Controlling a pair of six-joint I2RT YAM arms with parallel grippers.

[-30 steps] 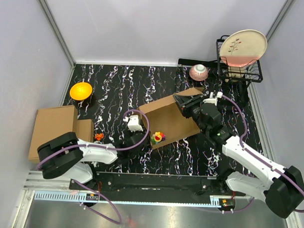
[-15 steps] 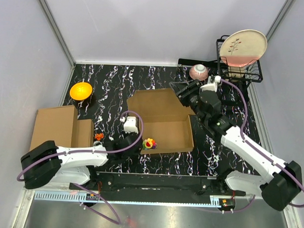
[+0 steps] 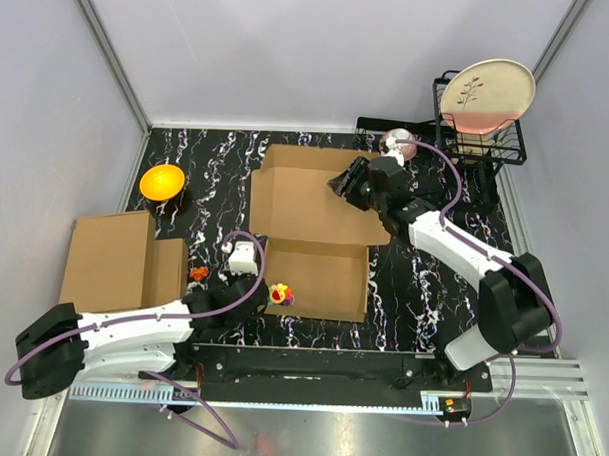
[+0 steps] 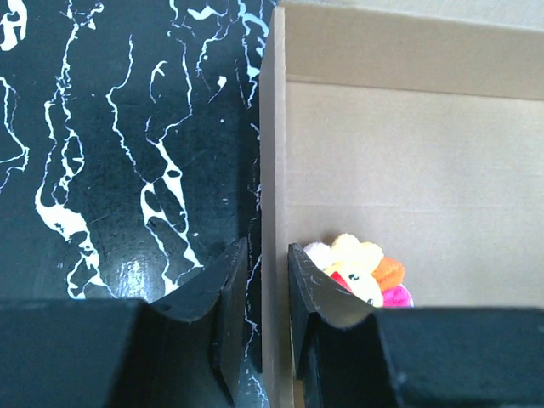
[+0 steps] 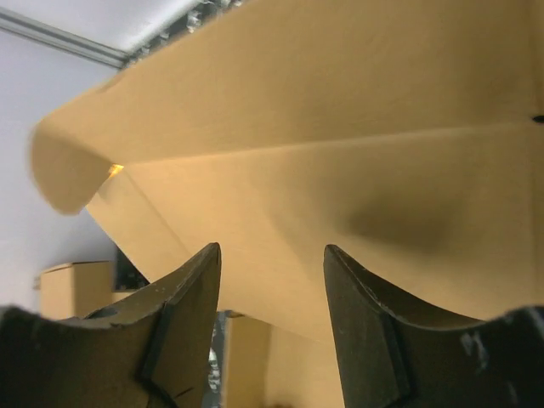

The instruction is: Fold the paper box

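Your left gripper (image 4: 265,255) is clamped on the left wall of the paper box (image 3: 305,213), which lies open in the middle of the table (image 3: 216,175) with a plush toy (image 4: 361,274) inside. Your right gripper (image 5: 272,255) is spread wide at the lid's right edge.

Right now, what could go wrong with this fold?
1. Right jaws are open at the lid flap, not clamping it; the flap could slip and spring back.
2. The colourful toy sits inside the paper box right against the left jaws pinching its wall; it could snag or get pushed around.
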